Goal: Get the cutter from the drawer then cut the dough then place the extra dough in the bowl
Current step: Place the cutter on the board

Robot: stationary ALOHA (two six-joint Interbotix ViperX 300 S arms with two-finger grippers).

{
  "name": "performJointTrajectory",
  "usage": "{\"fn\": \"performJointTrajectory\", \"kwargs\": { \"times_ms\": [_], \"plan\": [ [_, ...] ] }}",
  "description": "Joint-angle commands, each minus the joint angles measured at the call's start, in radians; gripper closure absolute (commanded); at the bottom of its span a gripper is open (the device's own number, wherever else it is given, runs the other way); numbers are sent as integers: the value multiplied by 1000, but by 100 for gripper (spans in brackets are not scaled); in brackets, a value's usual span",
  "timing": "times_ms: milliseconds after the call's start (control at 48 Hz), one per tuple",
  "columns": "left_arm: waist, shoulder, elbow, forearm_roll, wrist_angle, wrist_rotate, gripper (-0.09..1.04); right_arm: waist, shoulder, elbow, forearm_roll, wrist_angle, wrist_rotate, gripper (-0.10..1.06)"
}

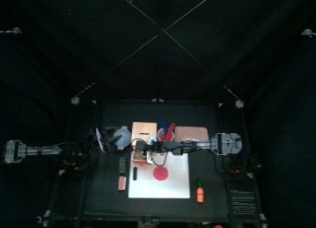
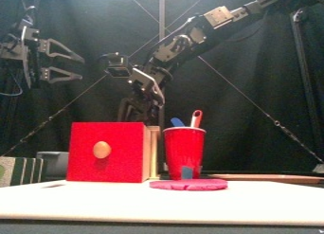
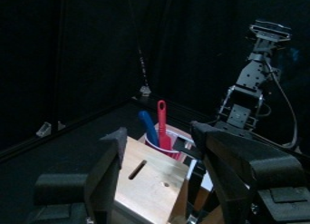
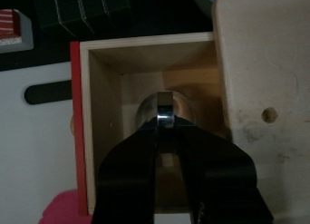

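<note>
Currently, cutter (image 4: pixel 161 102) in the open drawer (image 4: pixel 80 128), your right claw (image 4: pixel 161 126) pinched shut on it: likely light, stiff, slippery metal, so grip the wire handle; left claw (image 2: pixel 66 63) hangs wide, empty.

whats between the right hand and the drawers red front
Only bare wooden drawer floor, in the right wrist view; the right hand hangs over the open drawer, apart from its red front.

No text, number or brand can be read; the red drawer front (image 2: pixel 121 168) and red cup (image 2: pixel 184 148) seem plain.
</note>
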Motion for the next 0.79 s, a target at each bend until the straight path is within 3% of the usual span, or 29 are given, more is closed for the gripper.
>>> {"fn": "performJointTrajectory", "kwargs": {
  "times_ms": [21,458,646,708,792],
  "plan": [
    [3,2,-5,-28,-3,0,3,3,-57,-51,14,14,0,46],
    [29,2,12,-61,-3,3,3,5,-259,-57,11,89,15,46],
    [58,2,5,-61,44,5,3,12,-474,129,21,147,35,46],
    [81,2,-12,-60,72,6,2,14,-551,229,29,156,67,46],
    [104,3,-43,-52,126,8,2,17,-646,379,28,160,150,46]
  ]
}}
